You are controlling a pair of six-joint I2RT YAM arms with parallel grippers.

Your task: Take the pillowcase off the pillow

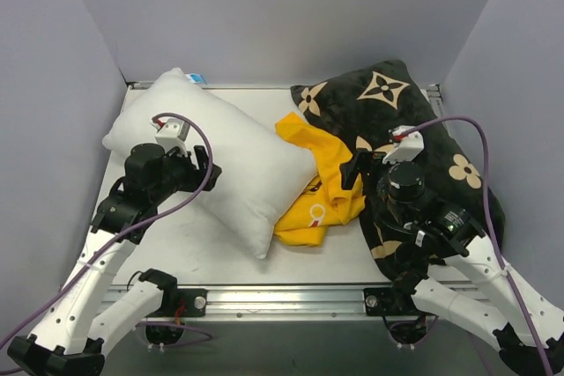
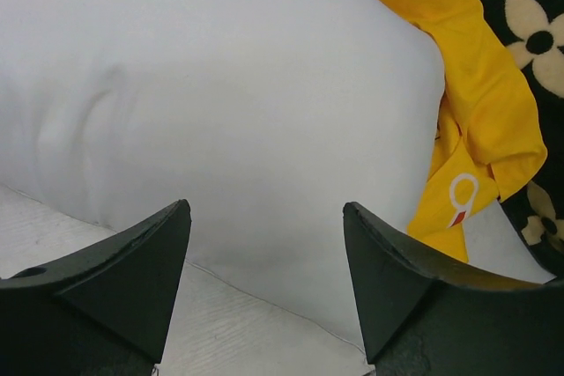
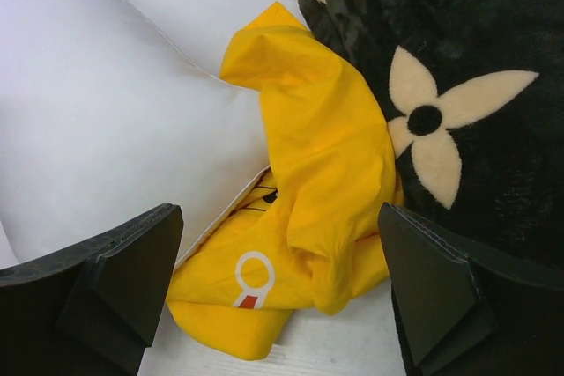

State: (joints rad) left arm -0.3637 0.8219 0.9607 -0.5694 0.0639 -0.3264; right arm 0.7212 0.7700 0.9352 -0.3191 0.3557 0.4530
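Top external view counts two pillows, one pillowcase and two arms. The white pillow point(image 1: 220, 160) lies slantwise on the left of the desk point(image 1: 203, 253), with a blue tag point(image 1: 197, 77) at its far corner. A black pillow point(image 1: 397, 121) with tan flowers fills the right side. The yellow pillowcase point(image 1: 319, 184) is off the white pillow. It lies crumpled between the two pillows and touches both. The left wrist view alone shows the left fingers point(image 2: 132, 270) spread apart and empty. They sit well above the desk at the white pillow's near edge, with the pillowcase behind on the right. The right wrist view alone shows the right fingers point(image 3: 115, 270) wide open and holding nothing. They hang over the pillowcase, where a white ring mark and some black line print show in a fold against the white pillow. From above, the right arm hides part of the black pillow and the left arm covers a corner of the white one. Grey walls close in three sides.
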